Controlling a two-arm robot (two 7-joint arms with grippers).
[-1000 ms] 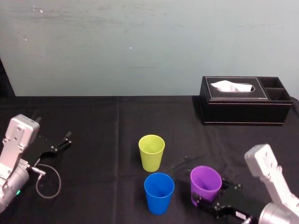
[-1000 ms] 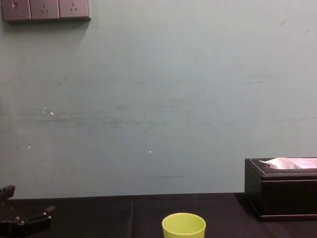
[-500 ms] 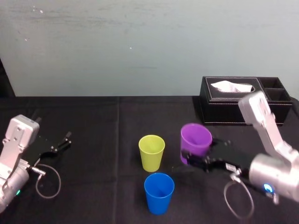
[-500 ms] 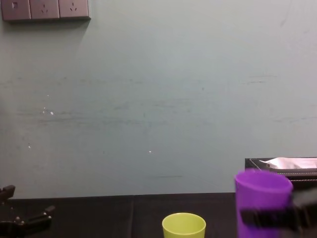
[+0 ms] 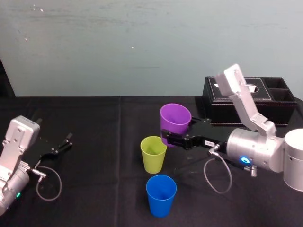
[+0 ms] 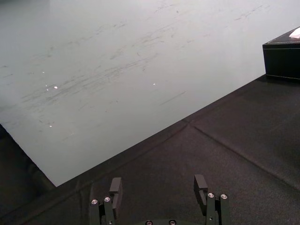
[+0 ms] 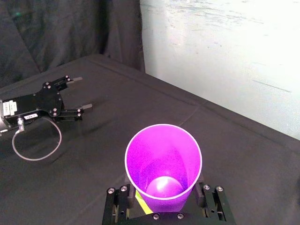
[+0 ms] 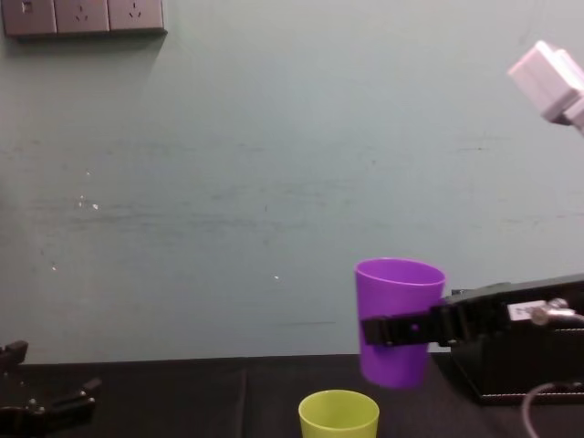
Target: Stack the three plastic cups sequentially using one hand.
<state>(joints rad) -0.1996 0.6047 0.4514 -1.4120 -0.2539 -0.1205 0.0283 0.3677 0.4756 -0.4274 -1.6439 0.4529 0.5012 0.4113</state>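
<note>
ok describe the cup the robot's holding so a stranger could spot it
On the black-clothed table, left of the black tissue box, the right gripper reaches in. It holds the purple plastic cup, the only one in the air; the yellow-green cup and blue cup stand below.

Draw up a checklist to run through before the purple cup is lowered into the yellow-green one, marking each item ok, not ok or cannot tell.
1. Grip: right gripper shut on the purple cup, cup upright: ok.
2. Height: purple cup's base above the yellow-green cup's rim in the chest view: ok.
3. Alignment: purple cup hangs to the right of the yellow-green cup, not over it: not ok.
4. Target: yellow-green cup upright, mouth up, nothing inside: ok.
5. Path: blue cup stands apart, nearer the robot: ok.
6. Left gripper parked open at the far left: ok.
</note>
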